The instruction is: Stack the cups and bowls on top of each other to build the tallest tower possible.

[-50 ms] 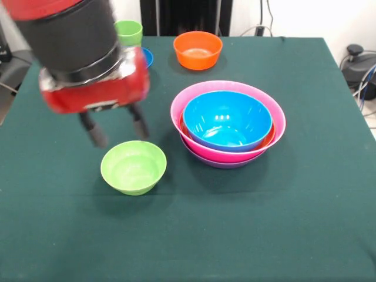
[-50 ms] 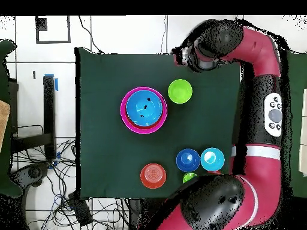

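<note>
Fingers [image 1: 114,130] were spread apart and holding nothing, hanging high in front of the small lime-green bowl [image 1: 133,167] on the green surface [image 1: 305,223]. Judging by that, the bowl was the pick: I'd drop 1 finger inside the rim, pinch the wall, then lift straight up and carry it to the tower [image 1: 228,123] beside it, blue bowl [image 1: 227,119] on top.
</note>
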